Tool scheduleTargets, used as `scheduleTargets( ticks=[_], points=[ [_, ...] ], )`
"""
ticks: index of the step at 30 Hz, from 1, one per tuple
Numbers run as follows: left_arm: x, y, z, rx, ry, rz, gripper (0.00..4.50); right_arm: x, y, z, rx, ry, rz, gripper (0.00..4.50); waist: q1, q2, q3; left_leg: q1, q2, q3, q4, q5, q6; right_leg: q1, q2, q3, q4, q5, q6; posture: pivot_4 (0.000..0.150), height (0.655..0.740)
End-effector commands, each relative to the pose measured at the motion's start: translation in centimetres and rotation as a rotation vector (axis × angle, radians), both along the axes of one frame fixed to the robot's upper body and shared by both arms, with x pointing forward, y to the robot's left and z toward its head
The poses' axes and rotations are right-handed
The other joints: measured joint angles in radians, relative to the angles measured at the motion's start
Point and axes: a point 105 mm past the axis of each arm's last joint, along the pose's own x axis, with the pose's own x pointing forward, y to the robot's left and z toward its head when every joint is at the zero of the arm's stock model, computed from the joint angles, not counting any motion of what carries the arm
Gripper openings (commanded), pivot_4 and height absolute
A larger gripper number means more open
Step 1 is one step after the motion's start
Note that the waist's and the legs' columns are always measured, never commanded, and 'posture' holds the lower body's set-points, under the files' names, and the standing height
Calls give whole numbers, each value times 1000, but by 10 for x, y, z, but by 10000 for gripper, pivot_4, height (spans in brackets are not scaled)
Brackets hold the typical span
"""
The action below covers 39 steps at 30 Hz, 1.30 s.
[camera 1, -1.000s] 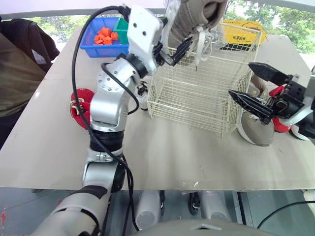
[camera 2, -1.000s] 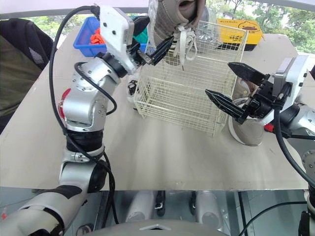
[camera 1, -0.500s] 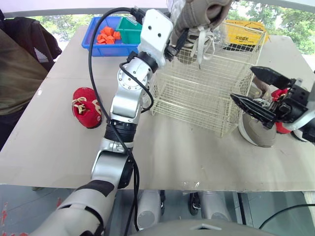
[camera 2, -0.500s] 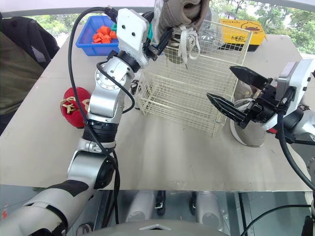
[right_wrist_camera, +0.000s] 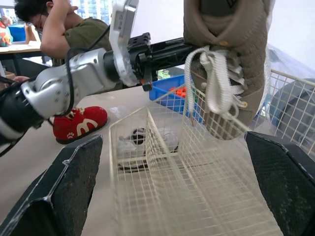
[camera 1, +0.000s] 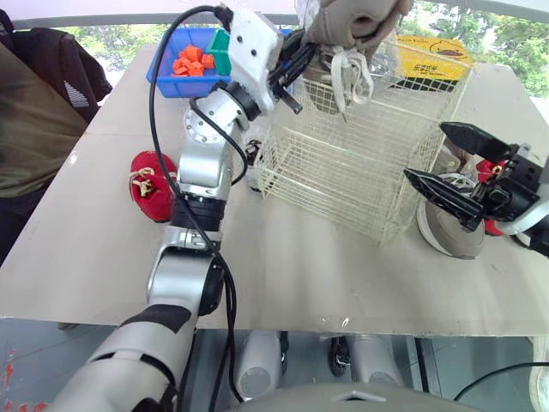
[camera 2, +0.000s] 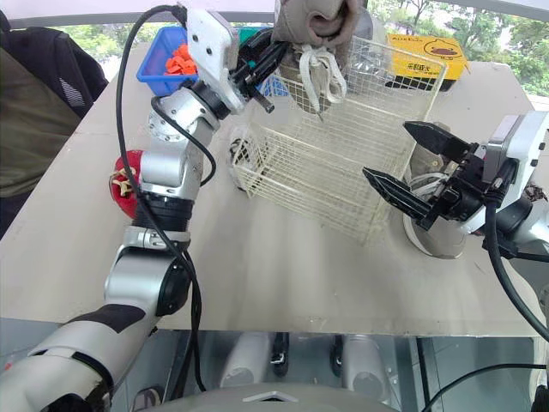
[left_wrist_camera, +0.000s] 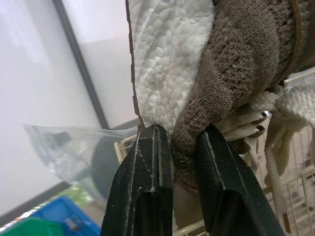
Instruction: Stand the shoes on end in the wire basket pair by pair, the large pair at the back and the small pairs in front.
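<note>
L claw (left_wrist_camera: 183,135) clenched on big taupe shoe (camera 1: 352,21), pinching its side by the sole. Shoe hangs top centre of frame, toe end down, laces dangling, over the wire basket (camera 1: 369,146). R claw (camera 1: 425,153) released, jaws wide, mid right of frame, just beside basket's right wall. 2nd taupe shoe (camera 1: 446,227) sits on table (camera 1: 300,257) just below-right of it.

Step in hand, my read: 1st of the large pair going in at the back. Next move calls for a straight drop inside the wires so it lands on end vs the back wall, then letting go. Laces could snag the rim. R claw looks placed to fetch shoe no. 2.

Containers: basket looks empty so far. Small black-white shoe (camera 1: 250,154) lies just beside its left wall, outside as far as I can tell. Blue bin (camera 1: 184,84), upper left, holds orange bits (camera 1: 190,62). Small red shoe (camera 1: 153,184) mid left, well apart from basket.
</note>
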Motion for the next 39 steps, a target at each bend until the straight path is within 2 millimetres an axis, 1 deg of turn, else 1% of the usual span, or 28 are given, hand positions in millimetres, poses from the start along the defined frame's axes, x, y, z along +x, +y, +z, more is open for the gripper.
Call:
scheduleTargets(
  ticks=[1,4,6,12,15,19,25,27,28,31,36,39],
  points=[
    [2,12,21,-30,18,-80,3792,-6,-1,9,-7,-53,-9,45000,-4,0,0,0,0,0,0,0,0,0,0,0,0,0,0,1500,7400],
    [4,11,25,2,21,-105,3786,-6,1,6,-9,-42,-4,45000,-7,0,0,0,0,0,0,0,0,0,0,0,0,0,0,1500,7400],
    [5,8,25,20,25,-115,3767,-7,4,0,-30,-23,5,45000,-6,0,0,-1,0,0,0,0,0,0,0,0,-1,0,0,1500,7400],
    [3,-1,17,39,34,-139,3763,-12,18,-20,-86,51,54,45000,-4,0,0,-1,0,-1,0,0,0,0,0,-1,-1,0,0,1500,7400],
    [2,-2,16,56,34,-145,3761,-11,20,-30,-111,89,65,45000,-1,0,0,-1,0,-1,0,0,0,0,-1,-1,-1,0,0,1500,7400],
    [1,-1,21,60,24,-146,3758,-10,19,-39,-126,133,72,45000,1,0,0,-1,0,-1,0,0,0,0,-1,-1,-1,0,0,1500,7400],
    [-3,-2,24,62,20,-158,3506,-1,21,-56,-153,212,83,45000,3,0,0,-1,0,-1,1,0,0,0,0,-1,-1,0,0,1500,7400],
    [-4,-2,25,61,19,-164,3504,3,20,-61,-164,238,72,45000,2,0,0,-1,0,-1,1,0,0,0,0,-1,-1,0,0,1500,7400],
    [-4,-1,25,64,18,-161,3503,9,17,-68,-201,256,43,45000,2,0,0,-1,0,-1,1,0,0,0,0,-1,-1,0,0,1500,7400],
    [-5,4,28,70,14,-150,3501,26,4,-83,-282,302,-69,45000,-11,-3,-2,0,0,-1,1,0,1,1,0,-1,0,0,0,1500,7400],
    [-8,12,31,90,2,-113,3492,59,-25,-82,-375,227,-295,45000,-19,-10,-6,2,2,0,3,0,1,3,-1,0,0,-1,-1,1500,7400],
    [-12,19,31,108,-3,-77,3001,69,-30,-81,-428,187,-335,45000,-20,-11,-7,3,2,2,3,-1,1,3,-2,3,0,-1,-2,1500,7400]
  ],
)
